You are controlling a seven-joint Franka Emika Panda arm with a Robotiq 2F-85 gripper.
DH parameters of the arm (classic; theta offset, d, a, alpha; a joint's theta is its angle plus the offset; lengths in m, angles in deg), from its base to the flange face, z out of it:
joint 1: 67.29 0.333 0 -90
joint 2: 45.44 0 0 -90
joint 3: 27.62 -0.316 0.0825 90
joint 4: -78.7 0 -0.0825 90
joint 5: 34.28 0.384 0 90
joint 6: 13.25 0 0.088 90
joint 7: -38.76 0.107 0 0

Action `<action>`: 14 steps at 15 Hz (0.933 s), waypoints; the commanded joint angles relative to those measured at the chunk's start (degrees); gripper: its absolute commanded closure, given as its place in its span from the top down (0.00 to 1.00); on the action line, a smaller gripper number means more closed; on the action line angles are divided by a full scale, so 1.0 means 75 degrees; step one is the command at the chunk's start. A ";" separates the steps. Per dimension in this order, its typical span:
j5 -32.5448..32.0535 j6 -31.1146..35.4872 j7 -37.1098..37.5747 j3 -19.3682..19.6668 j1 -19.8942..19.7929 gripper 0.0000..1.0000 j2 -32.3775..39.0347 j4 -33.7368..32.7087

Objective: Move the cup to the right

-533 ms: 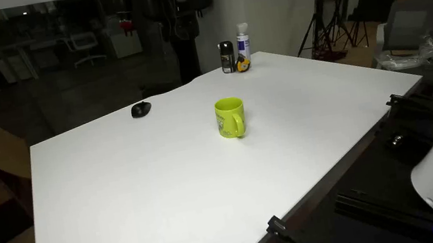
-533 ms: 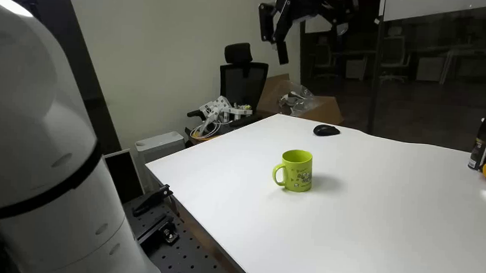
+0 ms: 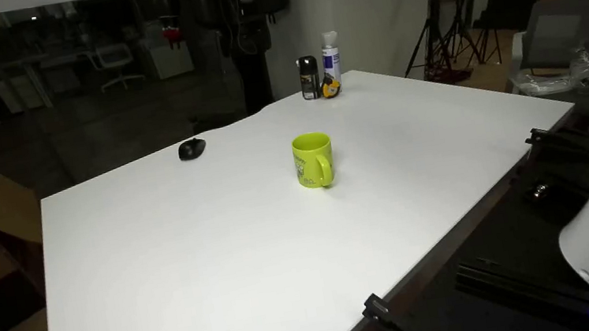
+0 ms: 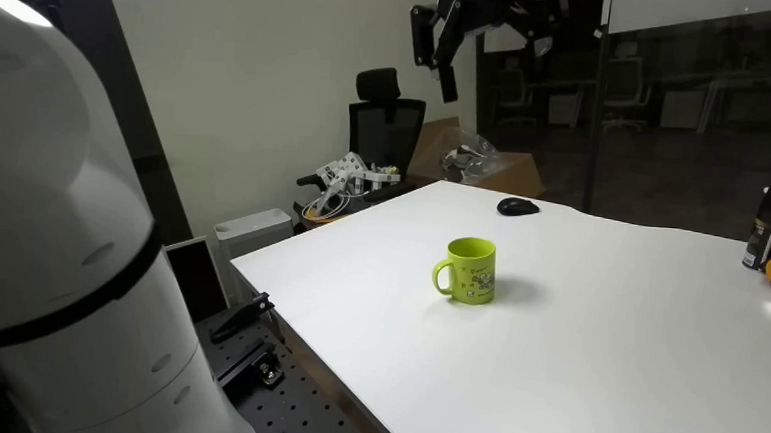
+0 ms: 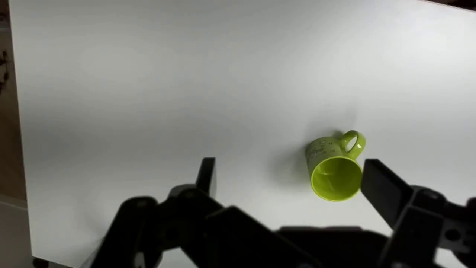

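Fingers [image 5: 385, 193] spread wide, holding nothing, a gripper [image 5: 290, 167] hangs above a table [image 4: 590, 369]; near its middle the cup [image 4: 472, 272] stands upright, likely stiff, slick and breakable, best held by its sides, clear of the handle [image 5: 361, 143].

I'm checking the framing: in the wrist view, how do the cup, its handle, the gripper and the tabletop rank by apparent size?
Largest to smallest:
tabletop, partly outside the frame
gripper, probably enlarged by its nearness
cup
cup's handle
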 commanded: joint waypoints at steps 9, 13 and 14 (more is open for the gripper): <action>-0.0226 0.1008 0.0604 -0.0141 -0.0104 1.00 -0.0157 0.0275; 0.0221 0.2539 0.1770 -0.0129 -0.0349 1.00 0.0864 0.0058; 0.0310 0.2738 0.2079 -0.0162 -0.0425 1.00 0.1266 -0.0036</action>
